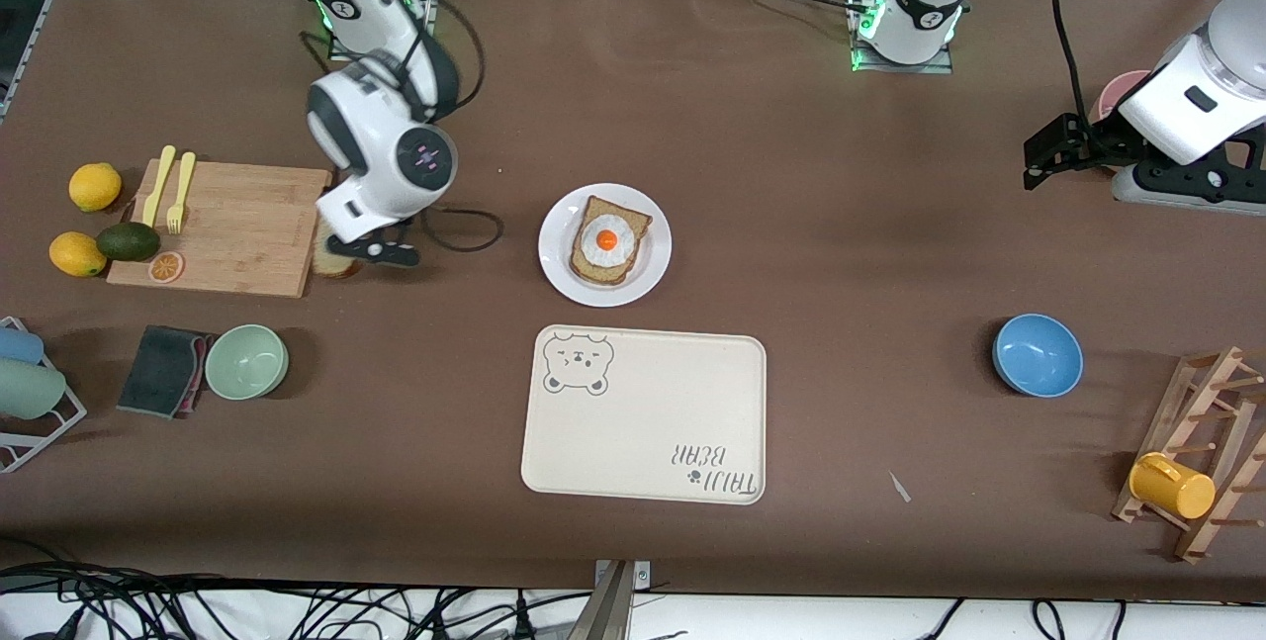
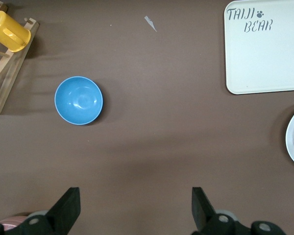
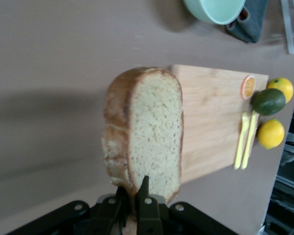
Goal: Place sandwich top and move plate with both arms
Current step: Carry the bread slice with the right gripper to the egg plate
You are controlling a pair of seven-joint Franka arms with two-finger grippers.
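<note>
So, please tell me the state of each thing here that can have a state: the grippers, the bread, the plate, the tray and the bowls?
right gripper: shut on the sandwich top at the cutting board
left gripper: open, empty, waiting
plate: holds egg bread, uncovered
tray: empty
blue bowl: upright, empty
green bowl: upright, empty
yellow cup: on the rack

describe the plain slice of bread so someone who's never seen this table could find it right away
Find the pale wooden cutting board toward the right arm's end of the table. At its edge facing the round white plate, the right gripper is shut on the plain light-brown bread slice. Unlike the slice on that plate, it carries no fried egg.
</note>
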